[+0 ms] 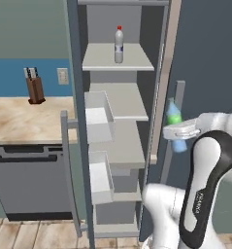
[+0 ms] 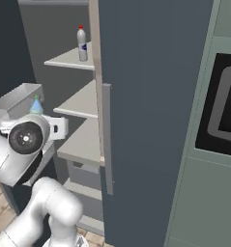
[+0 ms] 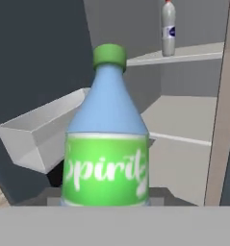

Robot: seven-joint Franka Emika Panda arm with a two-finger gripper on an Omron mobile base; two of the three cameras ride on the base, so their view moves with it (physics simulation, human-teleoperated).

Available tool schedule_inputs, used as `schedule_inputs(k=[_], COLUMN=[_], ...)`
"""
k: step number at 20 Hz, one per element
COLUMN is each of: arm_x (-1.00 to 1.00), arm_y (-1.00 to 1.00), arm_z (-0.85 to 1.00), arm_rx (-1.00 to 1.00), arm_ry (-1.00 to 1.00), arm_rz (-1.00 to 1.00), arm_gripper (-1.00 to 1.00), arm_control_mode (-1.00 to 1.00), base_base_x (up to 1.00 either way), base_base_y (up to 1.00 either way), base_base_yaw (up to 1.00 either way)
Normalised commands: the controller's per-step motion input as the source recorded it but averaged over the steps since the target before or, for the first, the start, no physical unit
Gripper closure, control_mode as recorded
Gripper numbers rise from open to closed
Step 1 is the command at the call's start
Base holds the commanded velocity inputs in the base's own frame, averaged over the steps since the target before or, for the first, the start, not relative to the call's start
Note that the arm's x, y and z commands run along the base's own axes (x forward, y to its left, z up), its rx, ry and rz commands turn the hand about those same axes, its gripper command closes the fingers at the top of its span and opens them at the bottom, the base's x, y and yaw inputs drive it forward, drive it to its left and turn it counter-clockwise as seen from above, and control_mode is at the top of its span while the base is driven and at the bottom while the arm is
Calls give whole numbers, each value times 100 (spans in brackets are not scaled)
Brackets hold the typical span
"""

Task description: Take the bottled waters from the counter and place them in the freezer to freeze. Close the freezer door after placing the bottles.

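Two bottled waters appear. The blue-green bottle (image 1: pixel 174 118) with green cap stands upright in the hand (image 1: pixel 178 132), which is clenched around its lower body in front of the open freezer (image 1: pixel 118 97), level with the middle shelves and just right of the opening. The whitish bottle (image 1: pixel 119 44) with red cap stands upright on the upper shelf (image 1: pixel 117 58), well above and far from the hand. One freezer door (image 1: pixel 76 121) stands open at left, carrying two white bins (image 1: pixel 99 115). One knife block (image 1: pixel 35 86) sits on the counter (image 1: pixel 25 121).
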Motion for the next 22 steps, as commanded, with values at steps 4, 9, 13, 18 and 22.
schedule_inputs(k=[4,9,13,18,22], arm_x=[4,62,51,64,77], arm_y=[92,-5,10,0,-36], arm_z=[-27,-67,-54,-85,-69], arm_rx=[0,4,2,-1,-4], arm_ry=[-7,-12,-12,0,0], arm_rz=[-43,-55,-24,-3,5], arm_gripper=[100,100,100,100,100], arm_control_mode=[-100,-100,-100,-100,-100], base_base_x=[0,0,0,0,0], base_base_y=[0,0,0,0,0], base_base_yaw=[0,0,0,0,0])
